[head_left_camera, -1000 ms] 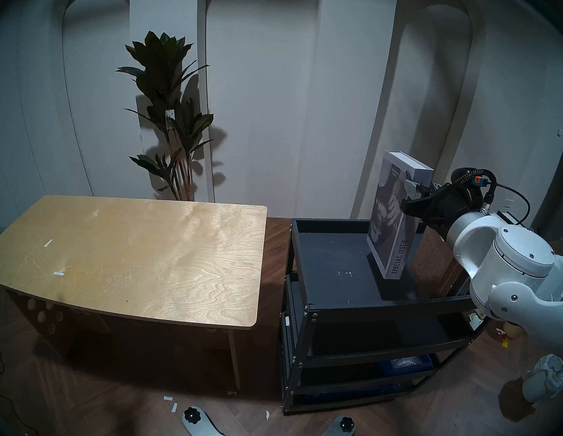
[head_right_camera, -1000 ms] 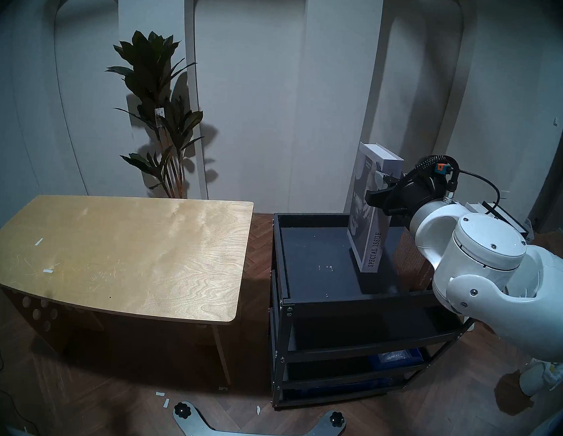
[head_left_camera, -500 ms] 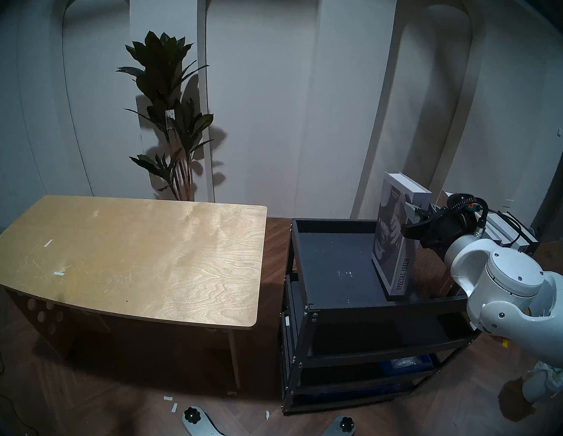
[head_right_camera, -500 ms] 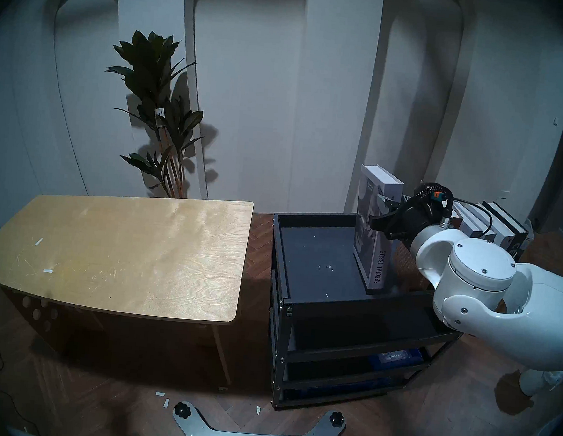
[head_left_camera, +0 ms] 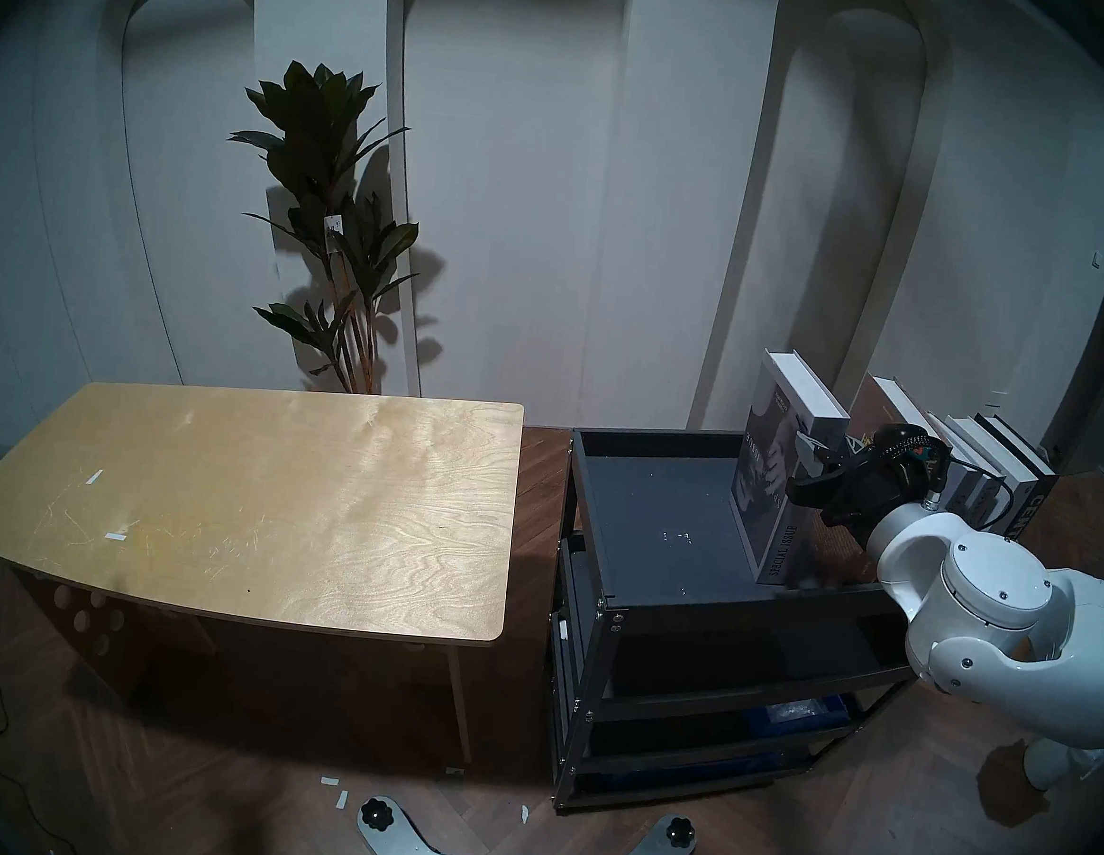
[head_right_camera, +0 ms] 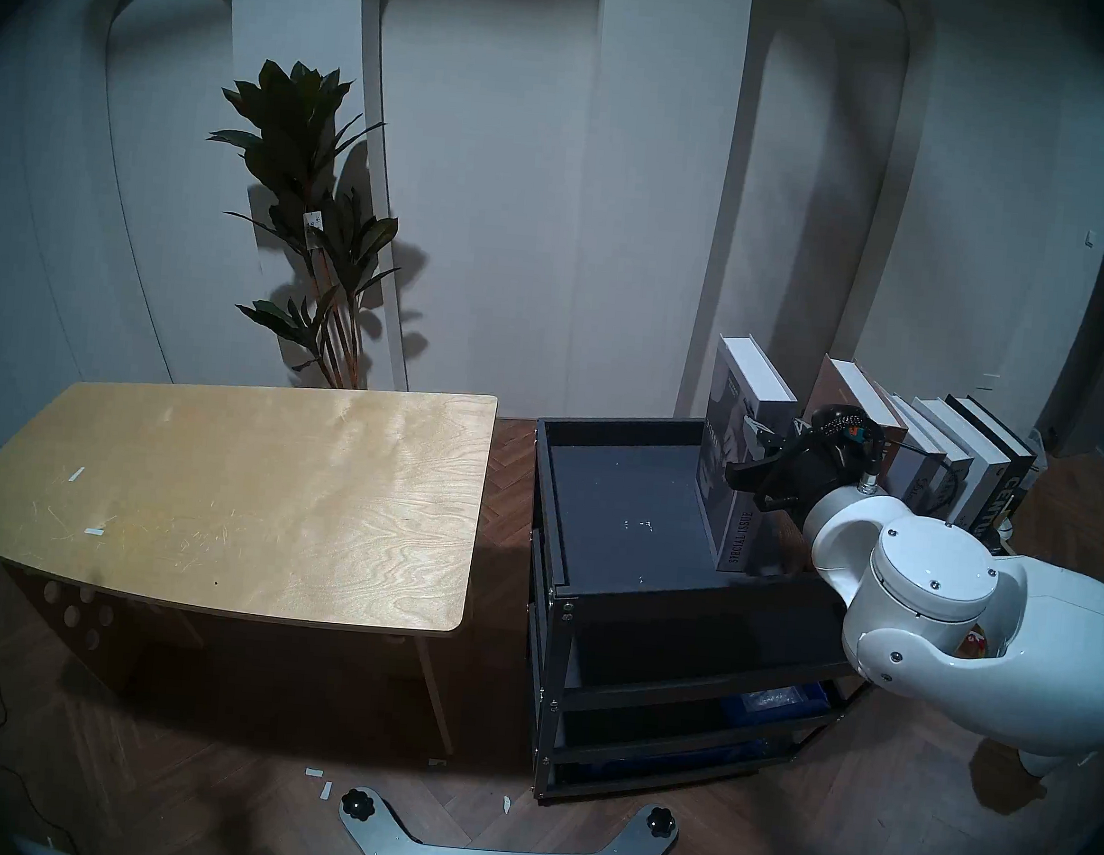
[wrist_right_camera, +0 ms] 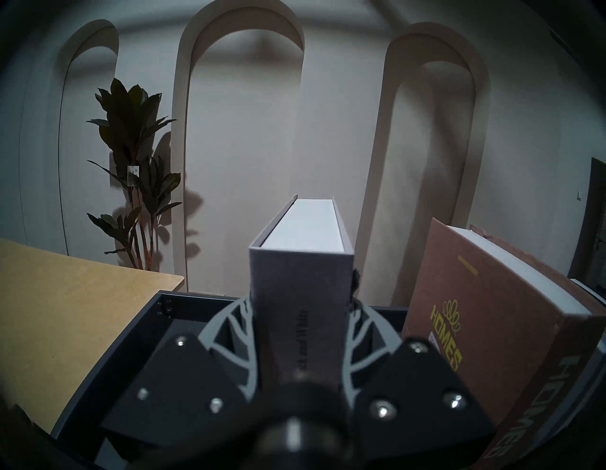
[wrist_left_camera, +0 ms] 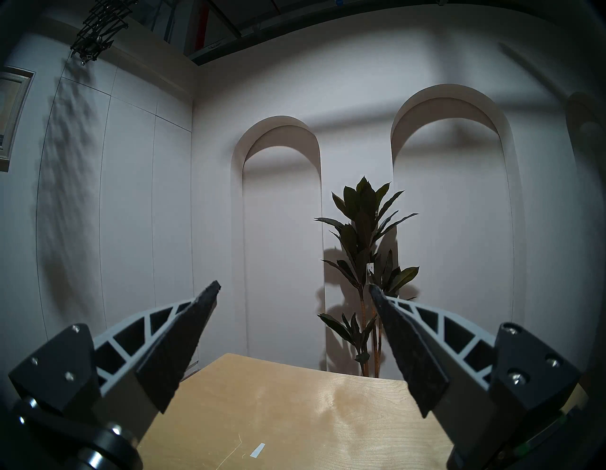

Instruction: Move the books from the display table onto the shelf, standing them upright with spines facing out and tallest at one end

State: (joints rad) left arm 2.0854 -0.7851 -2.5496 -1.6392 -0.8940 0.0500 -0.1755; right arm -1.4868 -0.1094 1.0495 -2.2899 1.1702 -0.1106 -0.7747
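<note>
So the right end effector [head_left_camera: 809, 460] is clamped on the grey "SPECIAL ISSUE" book [head_left_camera: 773, 494], one finger on each cover, squeezing it up near the top. The book stands upright in the top tray of the black shelf [head_left_camera: 600, 533], spine facing the robot, its bottom edge down at the tray floor near the front rim; can't tell whether it's actually touching down. In the right wrist view the book [wrist_right_camera: 300, 262] sits dead centre between the fingers.

Just to its right there's a row of other books already standing in the tray: a brown "HOMES" book [wrist_right_camera: 475, 315] closest, leaning a bit, then a couple of pale ones, and the black "CENTURY" book [head_right_camera: 999, 491] at the far right end. There's a gap between the held book and the brown one.

The plywood bench [head_left_camera: 254, 499] has only a few bits of tape on it. The left end effector [wrist_left_camera: 295, 288] hangs off at the bench's left edge, jaws spread wide, gripping nothing. A potted plant [head_left_camera: 328, 221] stands behind the bench.
</note>
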